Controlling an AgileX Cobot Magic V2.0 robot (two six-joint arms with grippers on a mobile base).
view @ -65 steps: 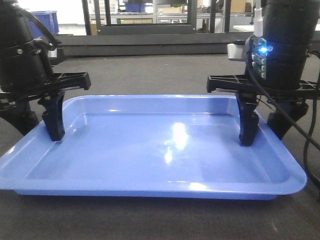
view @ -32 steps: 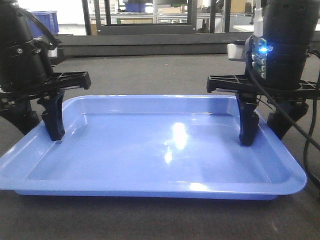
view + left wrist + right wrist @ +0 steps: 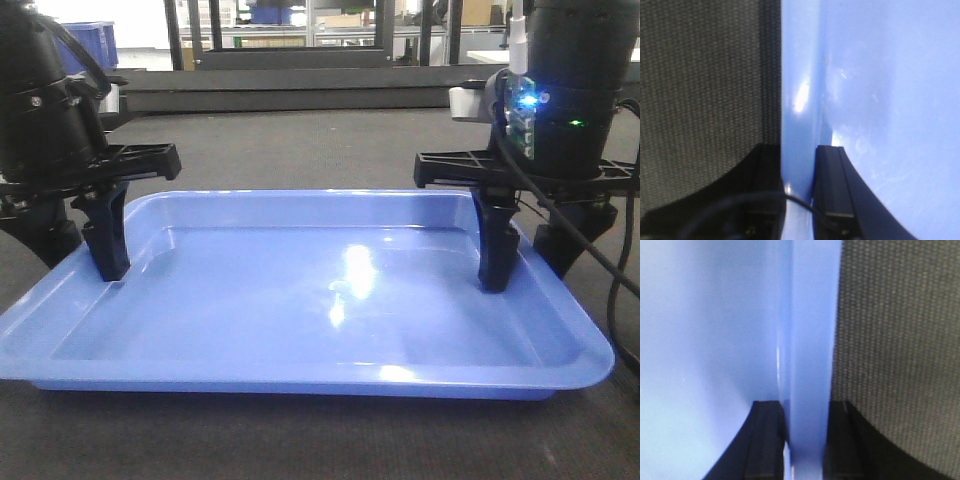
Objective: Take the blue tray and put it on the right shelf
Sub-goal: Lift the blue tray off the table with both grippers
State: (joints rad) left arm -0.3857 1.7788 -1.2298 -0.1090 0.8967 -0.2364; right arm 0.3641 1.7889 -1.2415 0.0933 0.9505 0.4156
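The blue tray (image 3: 300, 330) lies flat on dark woven flooring, its long side facing the front camera. My left gripper (image 3: 78, 250) straddles the tray's left rim, one finger inside and one outside. In the left wrist view the left gripper (image 3: 799, 167) has both black fingers pressed against the rim of the tray (image 3: 890, 100). My right gripper (image 3: 530, 255) straddles the right rim the same way. The right wrist view shows the right gripper (image 3: 807, 422) closed on the rim of the tray (image 3: 705, 340). The right shelf is out of view.
Dark carpet-like floor (image 3: 300, 150) surrounds the tray. A low dark platform edge (image 3: 300, 88) runs across the back, with dark rack frames behind it. A deep dark-blue bin (image 3: 92, 42) stands at the far left. A black cable (image 3: 625, 290) hangs by the right arm.
The tray and both grippers stay where they were. A green light now shows on the right arm's body.
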